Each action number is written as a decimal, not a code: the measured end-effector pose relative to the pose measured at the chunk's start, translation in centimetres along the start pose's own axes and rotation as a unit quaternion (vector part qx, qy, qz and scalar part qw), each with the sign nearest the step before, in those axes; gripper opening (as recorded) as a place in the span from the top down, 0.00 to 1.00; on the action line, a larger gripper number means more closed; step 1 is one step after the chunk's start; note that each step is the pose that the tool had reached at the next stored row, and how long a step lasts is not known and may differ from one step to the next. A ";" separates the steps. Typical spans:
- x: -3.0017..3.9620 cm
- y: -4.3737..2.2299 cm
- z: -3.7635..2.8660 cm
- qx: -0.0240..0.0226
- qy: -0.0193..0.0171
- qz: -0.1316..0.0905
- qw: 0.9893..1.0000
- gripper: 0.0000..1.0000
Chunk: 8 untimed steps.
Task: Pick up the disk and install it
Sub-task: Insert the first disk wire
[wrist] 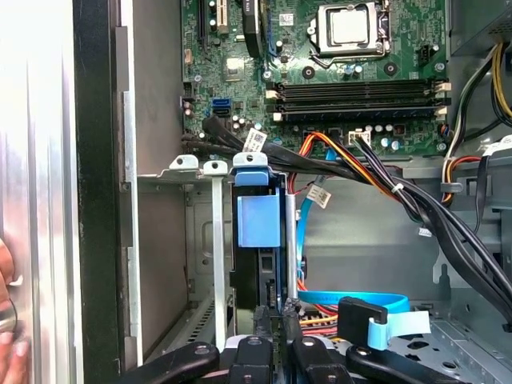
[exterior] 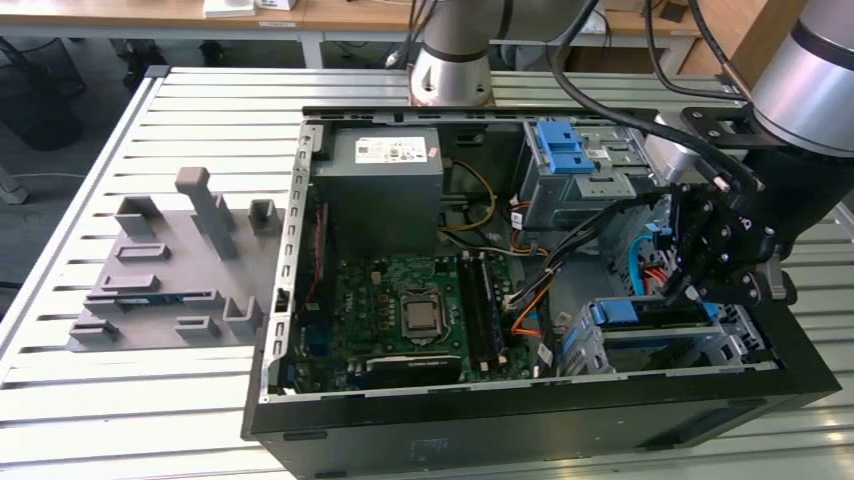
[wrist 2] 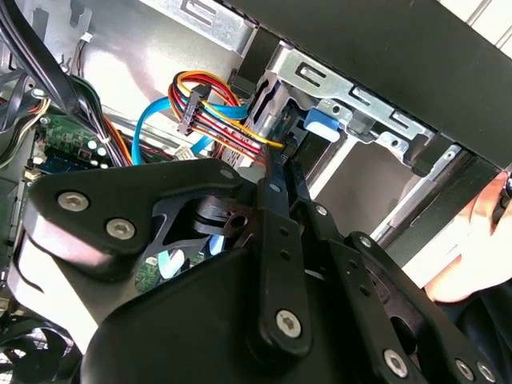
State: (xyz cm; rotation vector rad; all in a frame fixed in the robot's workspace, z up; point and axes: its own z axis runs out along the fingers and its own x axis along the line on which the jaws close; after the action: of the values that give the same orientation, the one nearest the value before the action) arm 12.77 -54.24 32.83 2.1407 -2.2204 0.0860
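Exterior view: open computer case (exterior: 534, 420) lying on a slatted table (exterior: 80, 400). Inside: motherboard (exterior: 414, 310), power supply (exterior: 380, 165), upper drive cage (exterior: 574, 165) with blue latch. Gripper (exterior: 705, 270) hangs over the lower drive bay (exterior: 654, 335) at the exterior view's right. Blue carrier of the disk (exterior: 634, 312) shows in that bay, just under the gripper. Grey fixture (exterior: 167, 265) sits well apart, on the table at the exterior view's left.

First wrist view: disk (wrist: 258, 240) stands on edge in the bay beside its metal wall (wrist: 218, 240); blue tab and clip face the camera. Fingers (wrist: 262, 320) are drawn narrow at the disk's near edge; judged closed on it, though the contact itself is partly hidden. Cable bundle (wrist: 384, 184) and a blue data cable (wrist: 352, 302) lie close by. Someone's hand (wrist: 8, 320) rests outside the case wall.

Second wrist view: gripper linkage (wrist 2: 280, 240) points down into the bay; coloured power wires (wrist 2: 216, 104) run just beside it. A hand (wrist 2: 480, 248) is at the case edge.

Step in hand, by judgement: installing, disk partly or mostly seated in the bay. Finishing calls for a straight push along the rails, keeping clear of the cables.
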 end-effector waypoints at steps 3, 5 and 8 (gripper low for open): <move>0.00 0.00 0.01 0.000 0.000 0.000 1.000 0.84; 0.00 0.00 0.01 0.000 0.000 0.000 1.000 0.84; 0.00 0.00 -0.01 0.000 0.000 0.000 1.000 0.82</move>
State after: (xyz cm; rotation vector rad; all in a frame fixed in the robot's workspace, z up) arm 12.77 -54.24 32.84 2.1411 -2.2209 0.0851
